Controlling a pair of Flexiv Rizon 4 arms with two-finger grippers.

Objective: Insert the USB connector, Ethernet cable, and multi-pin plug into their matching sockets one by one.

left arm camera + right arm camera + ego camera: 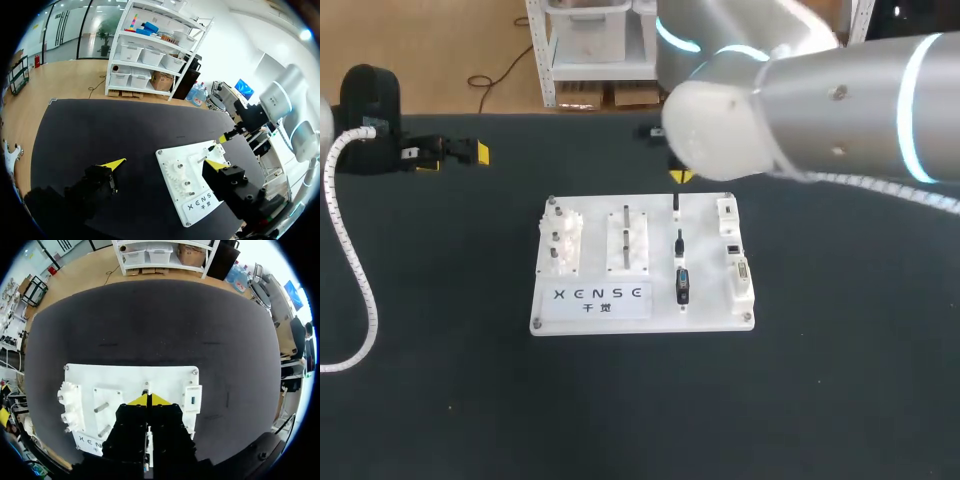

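A white board (640,310) lies mid-table. In a row on it stand a thin black USB connector (676,205), an Ethernet plug (679,243) and a dark multi-pin plug (682,285). White sockets (732,250) line the board's right edge. My right gripper (148,400) hangs over the board's back edge, tips pressed together and shut. The small connector end (146,388) shows just ahead of them; I cannot tell whether it is gripped. My left gripper (450,155) rests open and empty far left of the board (192,175).
White peg fixtures (560,245) and a middle block (628,240) fill the board's left half. My right arm's big elbow (740,120) hangs over the table's back. A white coiled hose (350,260) trails along the left side.
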